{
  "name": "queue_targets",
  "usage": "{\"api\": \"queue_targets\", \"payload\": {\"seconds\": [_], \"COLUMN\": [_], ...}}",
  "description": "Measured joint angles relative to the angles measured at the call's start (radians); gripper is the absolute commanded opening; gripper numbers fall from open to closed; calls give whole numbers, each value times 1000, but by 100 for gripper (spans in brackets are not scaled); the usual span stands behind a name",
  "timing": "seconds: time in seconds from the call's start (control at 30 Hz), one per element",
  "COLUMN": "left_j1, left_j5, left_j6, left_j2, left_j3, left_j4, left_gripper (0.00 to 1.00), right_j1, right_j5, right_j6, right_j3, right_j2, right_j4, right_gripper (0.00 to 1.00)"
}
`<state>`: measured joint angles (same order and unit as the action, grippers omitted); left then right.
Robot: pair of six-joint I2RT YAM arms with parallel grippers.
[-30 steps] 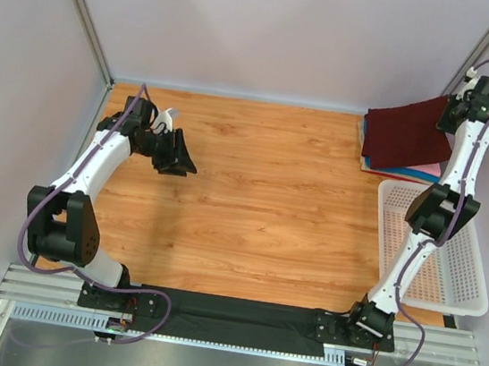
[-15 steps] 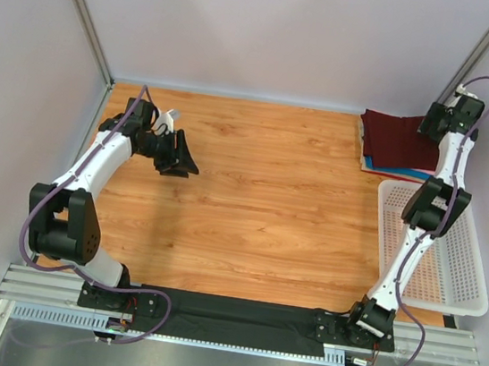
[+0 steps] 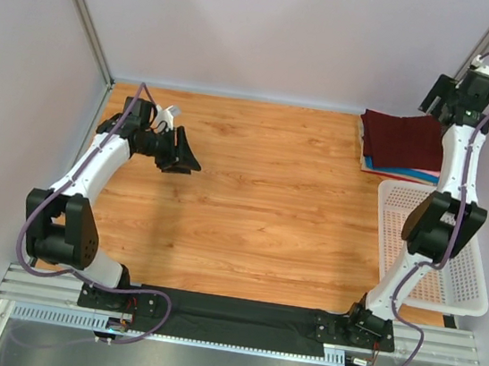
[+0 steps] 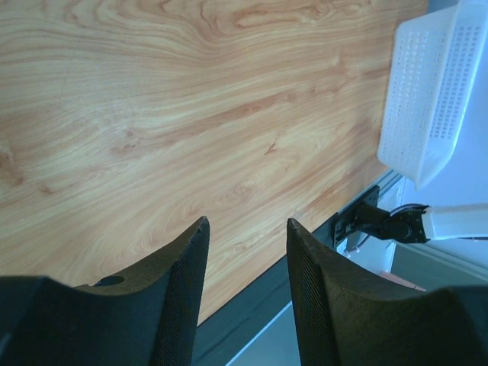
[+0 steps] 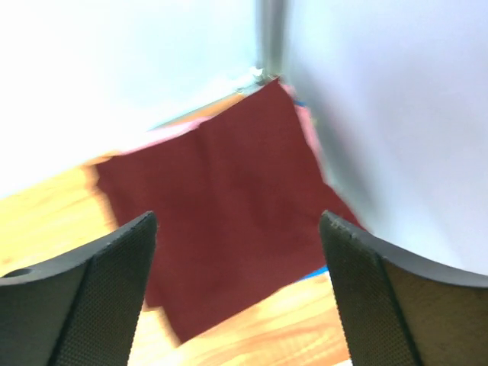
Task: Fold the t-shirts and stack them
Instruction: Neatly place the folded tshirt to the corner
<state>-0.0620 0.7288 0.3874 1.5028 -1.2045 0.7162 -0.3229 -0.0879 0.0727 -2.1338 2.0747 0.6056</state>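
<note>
1. Nearest on the right, a white perforated basket (image 3: 468,267) sits at the edge of the wooden table (image 3: 269,204), just in front of the folded clothes. The right arm's elbow hangs above it.
2. On the left side, the left arm bends up from its base with the forearm turned inward. The left gripper (image 3: 181,152) hovers well above bare wood. Its fingers (image 4: 179,282) stand partly apart, with only wood grain between them and nothing held.
3. In the far right corner, a maroon t-shirt (image 3: 403,139) lies flat on top of the stack, folded into a rough rectangle. Slivers of blue and pink cloth (image 3: 399,172) show beneath its near edge.
4. Farthest back, the right arm reaches tall toward that corner. The right gripper (image 3: 437,93) is raised above the stack's far edge, clear of the cloth. Its jaws are spread wide and empty, and the blurred wrist view frames the maroon tee between them.
</note>
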Motion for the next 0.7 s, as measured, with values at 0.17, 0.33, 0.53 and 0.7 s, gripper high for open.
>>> {"api": "queue_targets", "payload": {"seconds": [0.17,0.33,0.53,0.7], "left_j1": [0,-4,-79,-250], "left_j5": [20,30,-27,-129], "left_j6": [1,6,3,-5], "left_j2": [-34,-76,-188,-353], "left_j3": [7,23,24,22], "left_j4": [-33,-77,-121,-140], "left_gripper": [52,53,53,54], "right_j1": [37,56,150,312], "right_j5": [93,203,266,310], "right_j6": [90,203,274,299], "right_j3": [227,402,600,733], "right_j2": [-162,-175,-307,-609], "right_j4": [-75,-78,-12,5], "right_gripper": [26,16,15,23]}}
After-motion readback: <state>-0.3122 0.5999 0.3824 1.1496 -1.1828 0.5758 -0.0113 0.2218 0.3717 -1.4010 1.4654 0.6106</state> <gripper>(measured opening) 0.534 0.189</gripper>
